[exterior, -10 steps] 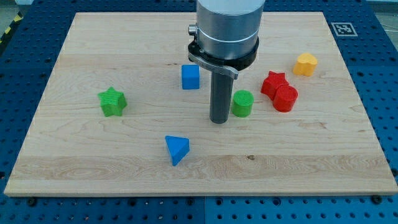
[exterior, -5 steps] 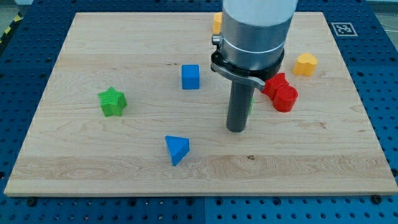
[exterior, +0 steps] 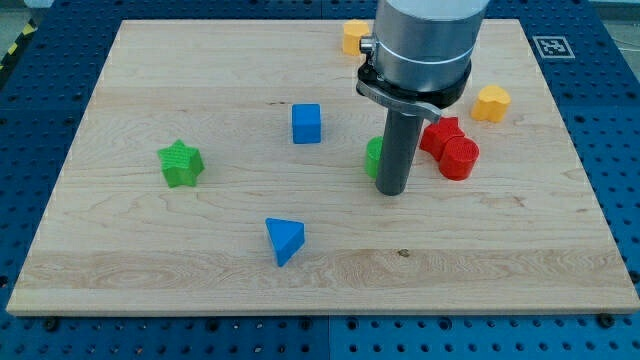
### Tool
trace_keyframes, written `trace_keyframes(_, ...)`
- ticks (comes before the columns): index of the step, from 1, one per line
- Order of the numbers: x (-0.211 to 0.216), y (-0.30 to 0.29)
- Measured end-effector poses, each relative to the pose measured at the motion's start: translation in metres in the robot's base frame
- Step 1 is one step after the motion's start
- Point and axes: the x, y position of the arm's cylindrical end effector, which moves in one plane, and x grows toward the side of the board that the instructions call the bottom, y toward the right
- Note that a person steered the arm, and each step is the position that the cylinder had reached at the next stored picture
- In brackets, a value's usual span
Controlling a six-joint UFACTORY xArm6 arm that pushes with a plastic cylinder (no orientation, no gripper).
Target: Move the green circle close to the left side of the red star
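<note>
Planted on the board [exterior: 120, 270]: my tip [exterior: 391, 191], a bare rod with no jaws to open or close, gripping nothing; right behind it, mostly hidden by the rod, the green circle [exterior: 373, 157], only its left edge showing; to the view's right, near but apart, the red star [exterior: 441, 132], touching a red cylinder [exterior: 460, 158]; further out, yellow blocks [exterior: 491, 102] and [exterior: 354, 35], blue cube [exterior: 307, 123], blue triangle [exterior: 284, 240], green star [exterior: 180, 163].
</note>
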Motion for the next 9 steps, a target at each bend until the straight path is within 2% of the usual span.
trace_keyframes(5, -0.024, -0.042)
trace_keyframes(6, -0.026, -0.020)
trace_keyframes(9, -0.037, -0.027)
